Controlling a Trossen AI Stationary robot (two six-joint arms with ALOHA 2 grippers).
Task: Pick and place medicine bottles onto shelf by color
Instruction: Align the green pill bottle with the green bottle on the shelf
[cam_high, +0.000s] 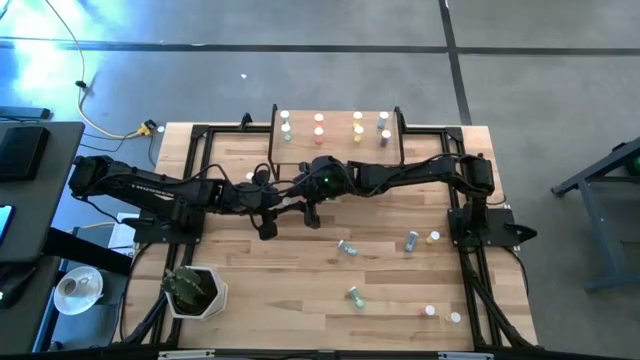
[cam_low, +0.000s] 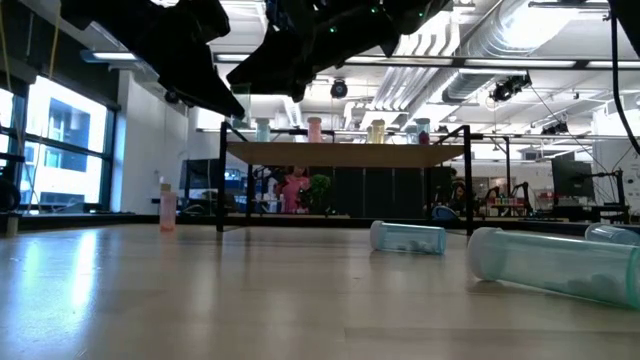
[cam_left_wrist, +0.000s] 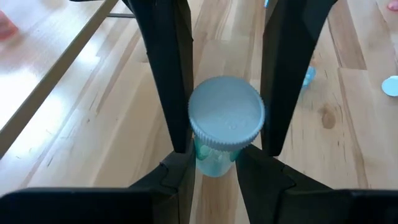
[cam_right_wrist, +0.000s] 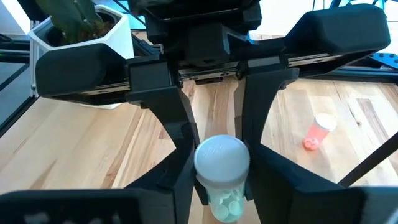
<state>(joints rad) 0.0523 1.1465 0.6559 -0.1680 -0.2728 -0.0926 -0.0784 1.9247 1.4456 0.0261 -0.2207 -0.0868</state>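
A teal medicine bottle (cam_left_wrist: 214, 158) with a white cap (cam_left_wrist: 226, 112) is held upright above the table's middle, in front of the shelf (cam_high: 335, 150). My left gripper (cam_left_wrist: 214, 171) comes from the left and my right gripper (cam_right_wrist: 222, 186) from the right. Both are shut on this bottle, tip to tip. Several bottles stand on the shelf in rows (cam_high: 320, 125). Others lie loose on the table at the near right (cam_high: 347, 247) (cam_high: 411, 240). My left gripper pinches the bottle's teal body (cam_left_wrist: 202, 155) just under the cap between its two fingers, slanting down from the table's left. The bottle stands upright, lifted clear of the table. My right gripper has one finger on each side of the same bottle, at the cap and upper body (cam_right_wrist: 222, 163). It slants down from the table's right, and its fingers (cam_left_wrist: 171, 93) flank the cap.
A white pot with a plant (cam_high: 195, 292) stands at the near left. A pink bottle (cam_right_wrist: 317, 132) stands on the wood near the grippers, and teal bottles (cam_low: 408, 237) lie in front of the shelf. More bottles (cam_high: 430, 311) lie at the near right corner.
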